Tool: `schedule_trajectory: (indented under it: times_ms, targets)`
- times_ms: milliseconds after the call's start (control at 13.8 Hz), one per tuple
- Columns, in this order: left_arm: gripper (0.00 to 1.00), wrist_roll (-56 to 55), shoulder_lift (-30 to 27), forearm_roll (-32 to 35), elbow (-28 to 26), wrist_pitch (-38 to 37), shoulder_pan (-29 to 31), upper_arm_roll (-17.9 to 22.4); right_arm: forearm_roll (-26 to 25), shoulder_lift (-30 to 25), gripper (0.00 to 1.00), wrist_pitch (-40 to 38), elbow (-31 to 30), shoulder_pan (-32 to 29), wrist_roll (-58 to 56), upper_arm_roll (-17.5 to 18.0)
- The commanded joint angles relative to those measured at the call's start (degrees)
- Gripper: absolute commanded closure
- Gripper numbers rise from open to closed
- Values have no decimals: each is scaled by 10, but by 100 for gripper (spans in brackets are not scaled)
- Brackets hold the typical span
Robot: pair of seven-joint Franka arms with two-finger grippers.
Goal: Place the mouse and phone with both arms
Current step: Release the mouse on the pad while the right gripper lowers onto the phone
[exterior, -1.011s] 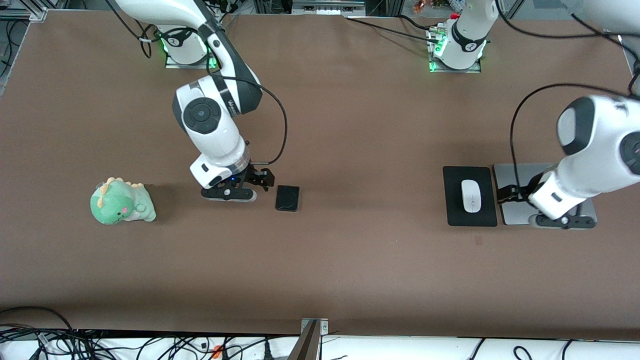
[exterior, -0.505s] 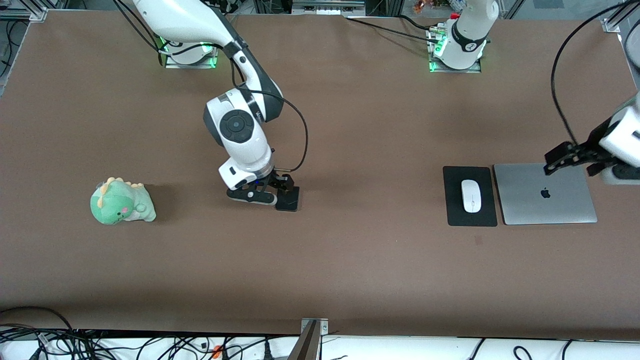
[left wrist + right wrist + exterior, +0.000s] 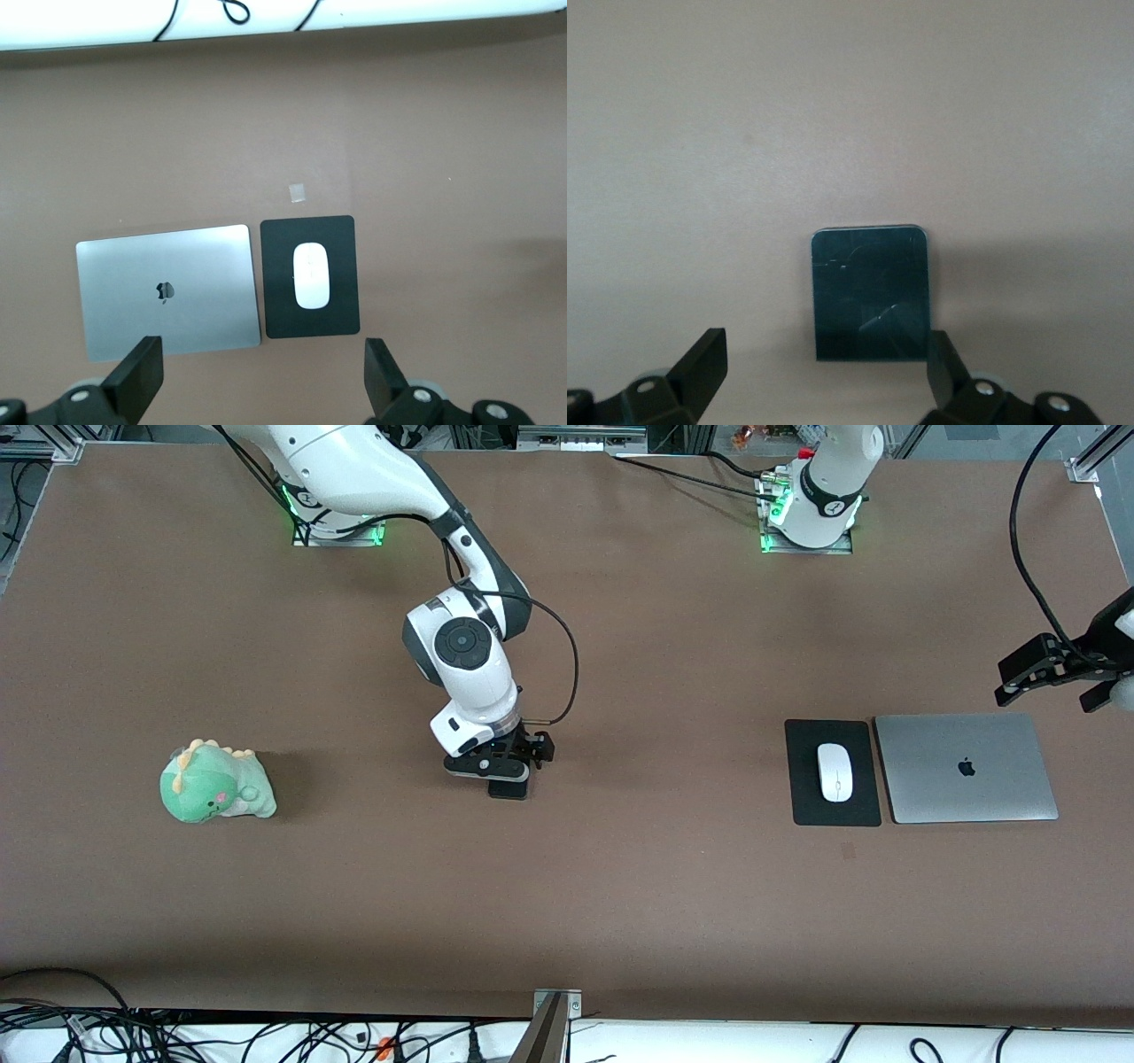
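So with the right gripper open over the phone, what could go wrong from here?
1. The phone lies flat on the table, so the open right gripper may find little edge to grip and could slip off or jam.
2. The open left gripper hangs away from the mouse, which already rests on its pad.

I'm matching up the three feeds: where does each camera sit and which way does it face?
Front view: high across the table, facing both bases; right gripper over phone.
Left wrist view: looks down on mouse, pad, laptop; own fingers show.
Right wrist view: down on the phone.
Front and left wrist views share the mouse.
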Motion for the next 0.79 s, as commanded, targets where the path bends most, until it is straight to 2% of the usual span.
schedule_trajectory:
  times_ms: [0, 361, 433, 505, 722]
  targets:
    - [0, 12, 4, -12, 18, -36, -1, -17, -3, 17, 0, 8, 13, 3, 2, -7]
    - [0, 11, 3, -13, 19, -48, -3, -29, -27, 33, 0, 9, 14, 3, 5, -9]
    - [0, 10, -11, -12, 18, -48, -7, -30, -32, 38, 0, 9, 14, 3, 6, -9]
    - [0, 10, -14, -9, 17, -52, -29, -22, -33, 39, 0, 12, 14, 3, 6, -9]
    - [0, -7, -21, -7, 13, -82, -118, 64, -34, 52, 0, 32, 14, 3, 6, -9]
